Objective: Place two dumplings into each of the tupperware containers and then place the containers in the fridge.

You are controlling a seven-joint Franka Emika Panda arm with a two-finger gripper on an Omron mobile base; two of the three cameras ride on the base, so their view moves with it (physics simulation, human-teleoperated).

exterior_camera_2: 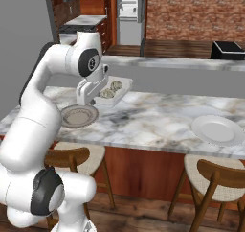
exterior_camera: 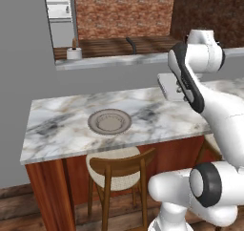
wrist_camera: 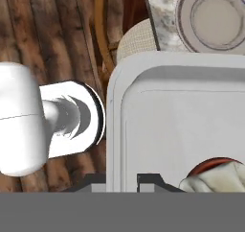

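A grey tupperware container (exterior_camera_2: 114, 91) hangs tilted above the marble counter (exterior_camera_2: 158, 116), with my gripper (exterior_camera_2: 96, 98) shut on the rim of its near short side. Two pale dumplings (exterior_camera_2: 116, 86) lie inside it. From the left base view the container (exterior_camera: 169, 88) is half hidden behind my forearm. In the hand view the container (wrist_camera: 177, 125) spreads out above my gripper (wrist_camera: 122, 180), which pinches its rim, and one dumpling (wrist_camera: 217, 180) peeks in at the bottom right. The fridge (exterior_camera_2: 129, 8) stands far back beyond the second counter, and again as the fridge (exterior_camera: 59, 10) at top left.
A round grey-brown plate (exterior_camera: 109, 121) sits on the counter left of the container. A white plate (exterior_camera_2: 217, 129) lies at the counter's right end. Wooden stools (exterior_camera: 119, 170) stand under the front edge. A raised grey ledge (exterior_camera_2: 182, 63) runs behind the counter.
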